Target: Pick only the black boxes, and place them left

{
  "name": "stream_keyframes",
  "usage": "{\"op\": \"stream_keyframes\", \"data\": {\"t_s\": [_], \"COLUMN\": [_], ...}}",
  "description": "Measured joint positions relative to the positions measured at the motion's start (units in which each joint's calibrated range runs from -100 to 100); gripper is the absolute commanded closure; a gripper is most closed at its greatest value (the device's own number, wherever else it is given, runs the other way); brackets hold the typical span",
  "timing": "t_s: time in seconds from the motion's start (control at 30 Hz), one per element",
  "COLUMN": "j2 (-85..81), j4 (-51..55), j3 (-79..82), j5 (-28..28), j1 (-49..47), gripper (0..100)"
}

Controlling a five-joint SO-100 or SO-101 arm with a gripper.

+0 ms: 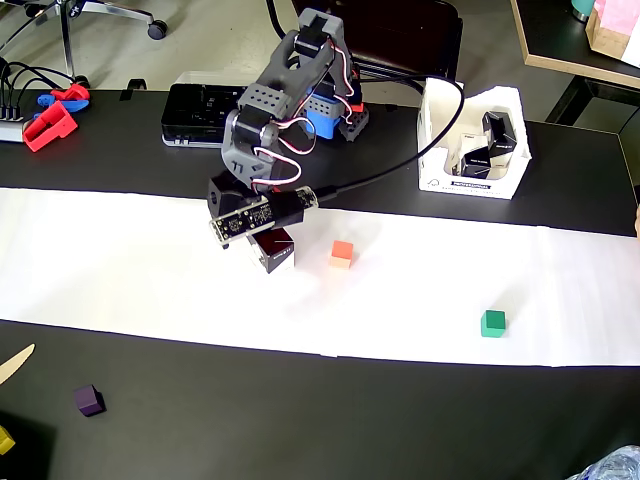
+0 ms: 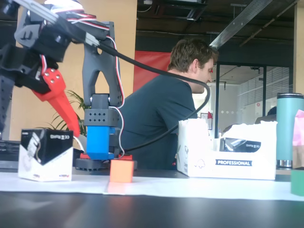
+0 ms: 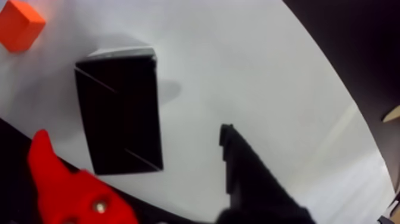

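A black box (image 1: pixel 275 250) rests on the white paper strip (image 1: pixel 120 260), just left of an orange cube (image 1: pixel 342 254). In the wrist view my gripper (image 3: pixel 132 132) is open above this black box (image 3: pixel 119 110), with the red finger (image 3: pixel 65 190) on one side and the black finger (image 3: pixel 244 173) on the other, neither touching it. The fixed view shows the box (image 2: pixel 45 153) standing on the paper with the red finger (image 2: pixel 59 102) slanting down beside it. More black boxes (image 1: pixel 497 130) lie inside a white carton (image 1: pixel 440 165) at the back right.
A green cube (image 1: pixel 493 323) sits on the paper at the right and a purple cube (image 1: pixel 89 400) on the dark table at the front left. A flat black case (image 1: pixel 195 110) lies left of the arm. Red and blue parts (image 1: pixel 52 115) lie at the far left.
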Motion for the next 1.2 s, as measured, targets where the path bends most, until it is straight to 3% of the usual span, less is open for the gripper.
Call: {"op": "stream_keyframes", "data": {"t_s": [0.2, 0.43, 0.57, 0.9, 1.2], "j2": [1.6, 1.9, 1.9, 1.9, -4.1], "j4": [0.0, -0.1, -0.1, 0.0, 1.9], "j3": [0.0, 3.4, 6.0, 8.1, 8.2], "j5": [0.0, -0.4, -3.9, -12.0, -13.3], "j1": [-1.8, -3.3, -4.6, -9.3, -11.1], "gripper": [50, 75, 85, 87, 87]}}
